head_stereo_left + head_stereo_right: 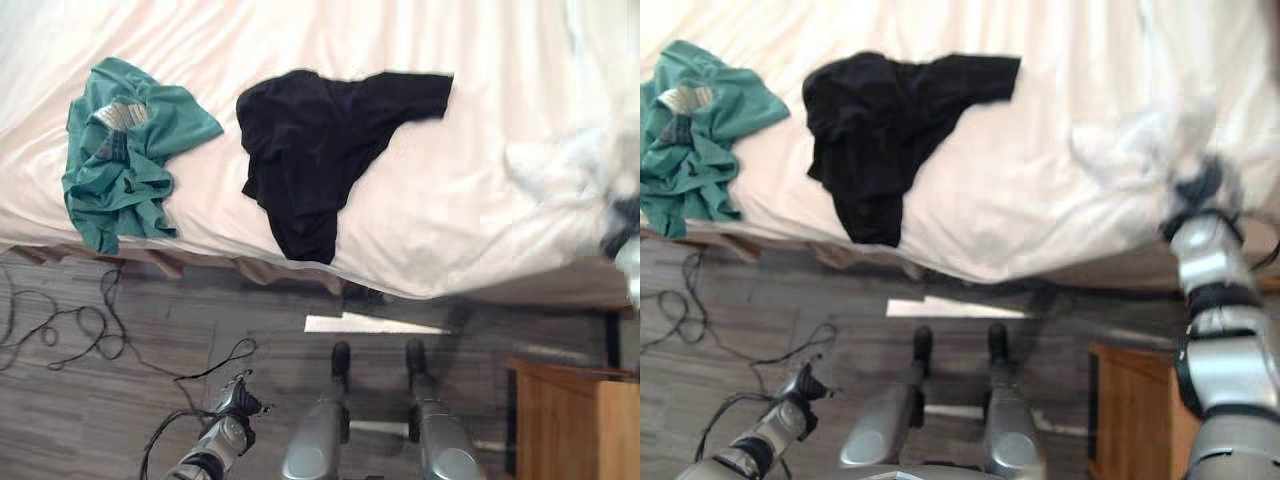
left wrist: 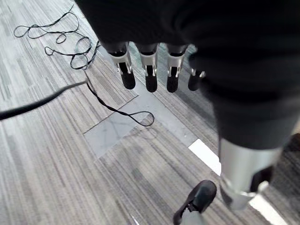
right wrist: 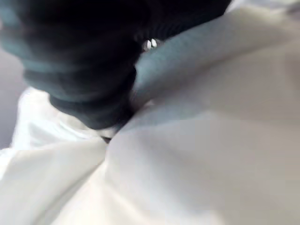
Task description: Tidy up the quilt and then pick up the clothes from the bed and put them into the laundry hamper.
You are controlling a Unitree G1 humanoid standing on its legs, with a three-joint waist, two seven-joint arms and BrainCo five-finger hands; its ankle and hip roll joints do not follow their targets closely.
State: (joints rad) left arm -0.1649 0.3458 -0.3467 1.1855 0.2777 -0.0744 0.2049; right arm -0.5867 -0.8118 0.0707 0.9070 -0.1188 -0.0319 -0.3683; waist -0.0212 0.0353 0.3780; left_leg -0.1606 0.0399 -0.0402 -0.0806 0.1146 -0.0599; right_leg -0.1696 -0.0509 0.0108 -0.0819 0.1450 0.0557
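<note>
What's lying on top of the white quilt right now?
A green garment and a black garment, apart. The right hand is at the bunched quilt; its fingers are hidden.

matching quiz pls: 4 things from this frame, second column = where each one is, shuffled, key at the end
Things:
1. green garment
2. black garment
3. left hand
4. right hand

Places:
A. low over the floor in front of the bed, fingers straight, holding nothing
B. at the bunched white quilt on the bed's right side
C. bed's left side, crumpled near the front edge
D. middle of the bed, its lower end reaching the front edge

Pairs: 1-C, 2-D, 3-A, 4-B
</note>
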